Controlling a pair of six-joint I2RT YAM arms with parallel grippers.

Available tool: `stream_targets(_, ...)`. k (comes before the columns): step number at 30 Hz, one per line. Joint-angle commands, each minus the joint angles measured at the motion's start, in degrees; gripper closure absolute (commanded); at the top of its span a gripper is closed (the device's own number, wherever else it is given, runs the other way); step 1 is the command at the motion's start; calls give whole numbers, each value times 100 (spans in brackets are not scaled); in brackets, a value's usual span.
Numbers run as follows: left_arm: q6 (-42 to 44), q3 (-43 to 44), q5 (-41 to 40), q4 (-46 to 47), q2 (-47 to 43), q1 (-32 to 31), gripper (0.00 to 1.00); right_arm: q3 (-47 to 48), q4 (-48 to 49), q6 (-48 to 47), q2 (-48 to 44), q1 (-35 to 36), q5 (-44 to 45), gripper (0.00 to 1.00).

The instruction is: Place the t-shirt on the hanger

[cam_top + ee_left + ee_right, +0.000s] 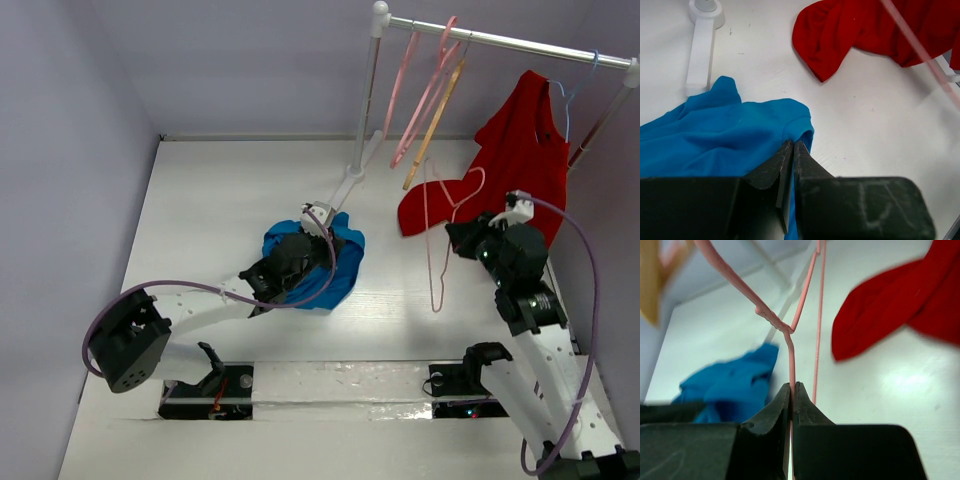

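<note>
My left gripper [792, 146] pinched tight on the t-shirt [715, 135] hem, white table [865, 130] stretching beside it, my right gripper [791, 389] clamping the hanger [790, 360] wire

The top camera is looking down from above the near edge, taking in the whole table [200, 200]. The left wrist camera is hanging close over the t-shirt [715, 130], facing the far right corner. The right wrist camera is facing the far left corner. Both are sharing the t-shirt and red garment [900, 305].
</note>
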Motion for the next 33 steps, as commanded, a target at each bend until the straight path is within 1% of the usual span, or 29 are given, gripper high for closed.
stream_targets(1, -135, 180, -85, 318, -146, 24, 100, -743, -164, 675, -526, 231, -906, 100)
stream_targets(2, -117, 233, -155, 283, -120, 24, 100, -919, -190, 737, -850, 232, -1177, 100)
stream_targets(4, -73, 391, -234, 177, -15, 24, 100, -1280, -331, 974, -1177, 302, -1442, 100)
stream_targets(5, -47, 435, -331, 133, 12, 24, 100, -1342, -427, 1027, -1474, 302, -1722, 100)
stream_targets(8, -3, 611, -506, 81, 117, 24, 100, -1255, -1006, 1063, -2028, 355, -1987, 100)
stream_targets(9, -3, 655, -542, 72, 205, 85, 100, -1202, -1260, 1063, -2144, 355, -2067, 100)
stream_targets(11, -3, 848, -542, 80, 319, 173, 100, -1167, -1429, 1124, -2285, 355, -2417, 100)
stream_targets(14, -29, 1173, -525, 54, 627, 305, 100, -1438, -1430, 1379, -2584, 355, -2813, 100)
stream_targets(17, -20, 1420, -586, 1, 847, 305, 100, -1439, -1562, 1362, -2786, 355, -2849, 100)
stream_targets(20, -12, 1578, -622, -16, 1005, 305, 100, -1343, -1606, 1371, -2813, 355, -3104, 100)
stream_targets(23, -47, 1719, -543, -43, 1119, 305, 100, -1429, -1396, 1397, -2735, 355, -3192, 100)
stream_targets(26, -126, 1684, -367, 54, 1111, 305, 100, -1842, -746, 1634, -2559, 355, -3386, 100)
stream_targets(28, -161, 1579, -332, 71, 1023, 236, 100, -2018, -211, 1652, -2323, 355, -3246, 100)
stream_targets(29, -178, 1535, -305, 71, 988, 235, 100, -2063, -208, 1652, -2321, 355, -3245, 100)
stream_targets(30, -196, 1482, -262, 106, 953, 235, 100, -2115, 166, 1739, -2112, 355, -3280, 100)
stream_targets(32, -231, 1333, -200, 115, 830, 165, 100, -2247, 528, 1827, -1909, 564, -3219, 100)
stream_targets(33, -266, 1289, -182, 115, 777, 95, 100, -2256, 669, 1836, -1812, 696, -2958, 100)
